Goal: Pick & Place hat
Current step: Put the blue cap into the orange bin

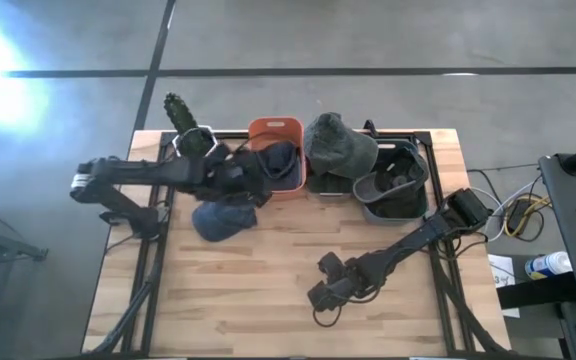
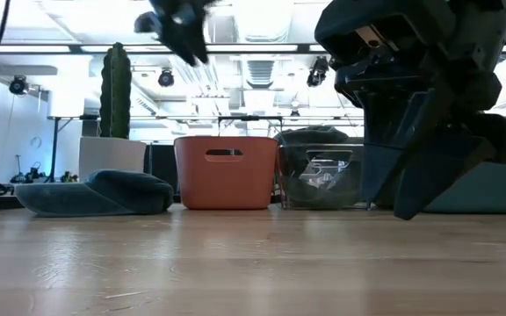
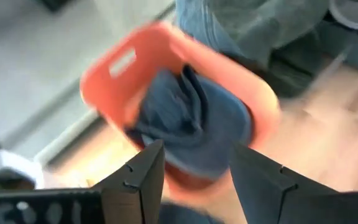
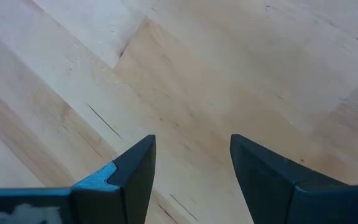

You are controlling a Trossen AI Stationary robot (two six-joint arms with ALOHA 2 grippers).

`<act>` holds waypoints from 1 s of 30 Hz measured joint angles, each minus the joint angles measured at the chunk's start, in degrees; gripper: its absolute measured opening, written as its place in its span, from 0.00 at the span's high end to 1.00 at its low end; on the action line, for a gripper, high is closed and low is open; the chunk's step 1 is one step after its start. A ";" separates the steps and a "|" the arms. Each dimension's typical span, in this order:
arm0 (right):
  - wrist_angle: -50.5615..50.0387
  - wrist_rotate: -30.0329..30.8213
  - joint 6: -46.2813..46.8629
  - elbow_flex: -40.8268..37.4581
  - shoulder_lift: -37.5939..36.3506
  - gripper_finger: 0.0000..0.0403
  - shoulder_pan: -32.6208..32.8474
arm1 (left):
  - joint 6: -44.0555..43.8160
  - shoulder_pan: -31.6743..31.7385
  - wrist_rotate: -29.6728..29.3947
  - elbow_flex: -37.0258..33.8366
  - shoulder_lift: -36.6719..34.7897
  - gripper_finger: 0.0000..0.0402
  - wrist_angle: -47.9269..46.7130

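High view: left tool (image 1: 253,183) is held over orange bin (image 1: 275,130), fingers apart, seemingly empty; blue hat (image 1: 224,218) is seen on desk (image 1: 268,290). Right tool (image 4: 191,168) is spread, empty.

Count from my station: hats, bins, one cactus.

I count at least four hats: one blue hat (image 1: 222,219) on the table (image 1: 268,290), one blue hat (image 1: 276,160) in the orange bin (image 1: 276,128), one grey-green hat (image 1: 336,143) beside that bin, one dark grey hat in the right-hand bin. Three bins, counting the dark bin (image 1: 396,195); one cactus (image 1: 180,114).
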 joint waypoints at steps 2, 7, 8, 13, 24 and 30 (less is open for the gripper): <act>0.02 0.01 -0.14 0.00 0.00 0.50 -0.06 | -9.22 -3.29 0.54 -0.89 -2.37 0.57 -4.13; 0.19 0.01 -0.65 -0.14 0.00 0.50 -0.28 | -33.61 -14.81 0.71 -8.23 -7.13 0.57 -7.99; 0.23 0.01 -1.04 -0.18 0.00 0.50 -0.36 | -38.40 -17.13 0.40 -10.37 -7.88 0.57 -8.03; 0.34 -0.03 -2.81 -0.37 0.00 0.50 -1.03 | -62.31 -25.77 3.45 -21.71 -9.96 0.57 -8.77; 0.43 -0.03 -4.71 -0.42 0.00 0.50 -1.53 | -103.53 -38.53 10.78 -39.99 -14.13 0.57 -7.16; 0.45 -0.03 -5.36 -0.46 0.00 0.50 -1.53 | -103.76 -37.91 10.49 -43.93 -15.75 0.57 -5.67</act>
